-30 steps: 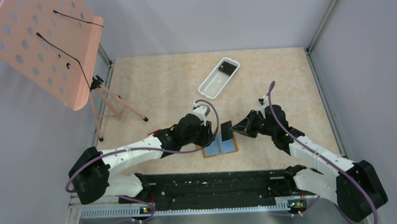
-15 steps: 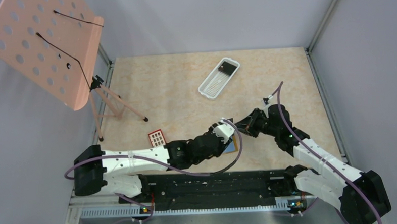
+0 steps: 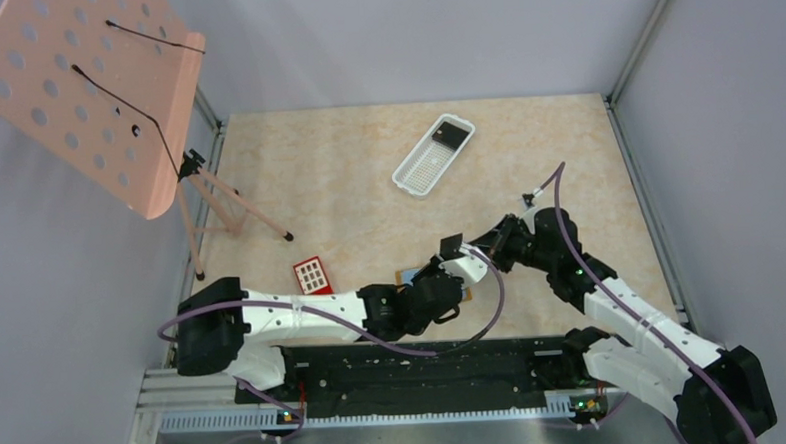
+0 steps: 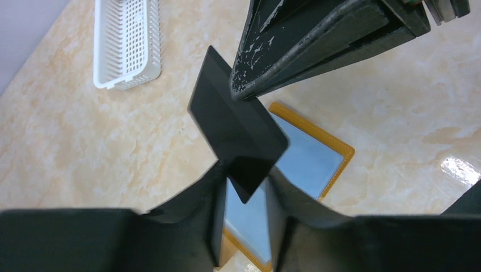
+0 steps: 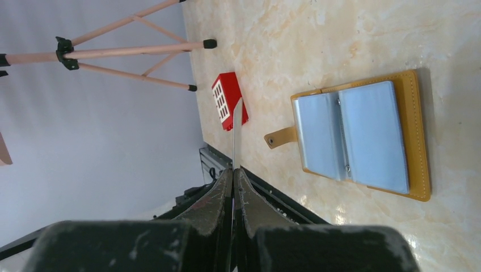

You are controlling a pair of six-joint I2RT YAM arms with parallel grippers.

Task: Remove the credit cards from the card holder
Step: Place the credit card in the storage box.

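Observation:
The card holder [image 5: 363, 136] lies open flat on the table, tan with blue-grey panels and a small tab [image 5: 281, 137]. In the top view my left arm covers most of it. My right gripper [image 5: 233, 170] is shut on one credit card [image 4: 235, 124], which looks dark and hangs tilted above the holder [image 4: 317, 158]. From the right wrist the card [image 5: 236, 133] shows edge-on. My left gripper [image 4: 245, 187] stands open just below it, and the card's lower corner reaches in between the fingertips. In the top view both grippers meet, left [image 3: 454, 257] and right [image 3: 475, 250].
A white slotted tray [image 3: 433, 153] with a dark item [image 3: 451, 132] in it lies at the back. A small red block [image 3: 311, 275] sits left of the holder. A pink perforated stand [image 3: 93, 90] on thin legs [image 3: 233, 204] fills the left side.
My left arm has swung right along the near edge, over the holder and up to the card in the right gripper, uncovering the red block. The right gripper has risen slightly with the card.

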